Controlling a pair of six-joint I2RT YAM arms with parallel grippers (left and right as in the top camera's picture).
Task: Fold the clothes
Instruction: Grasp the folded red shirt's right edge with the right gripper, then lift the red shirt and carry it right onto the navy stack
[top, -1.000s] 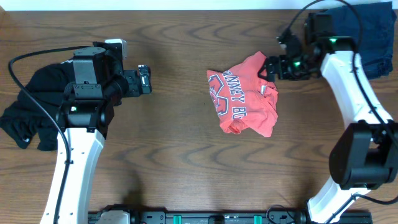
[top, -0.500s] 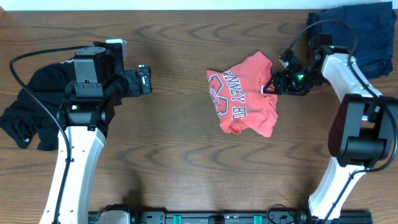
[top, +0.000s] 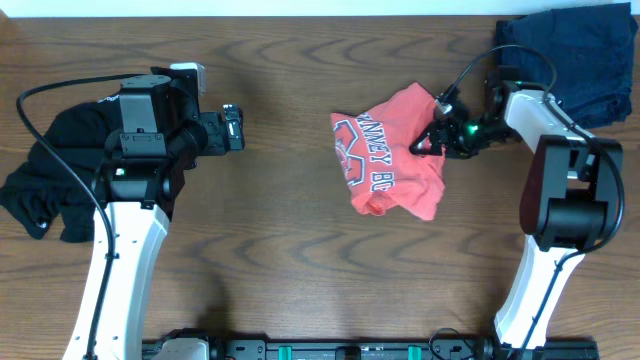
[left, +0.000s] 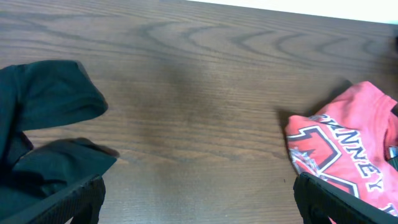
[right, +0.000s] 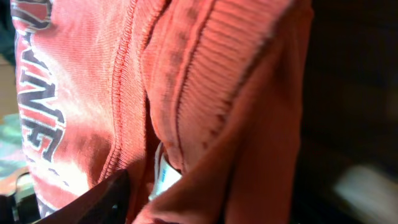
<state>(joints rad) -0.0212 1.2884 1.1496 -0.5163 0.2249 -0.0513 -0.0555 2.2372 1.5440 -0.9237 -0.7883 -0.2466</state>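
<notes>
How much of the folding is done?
Only the navy garment looks neatly folded so far. The red T-shirt lies crumpled in the middle, the black garment is a heap at the left, and the navy garment sits at the far right corner. In hand: the right tool is at the shirt's right edge, grip unclear; the left tool hangs open over the table. The red T-shirt and the black garment are left to fold.

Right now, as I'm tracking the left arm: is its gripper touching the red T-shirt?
No, the left gripper hovers over the table, well apart from the red T-shirt.
</notes>
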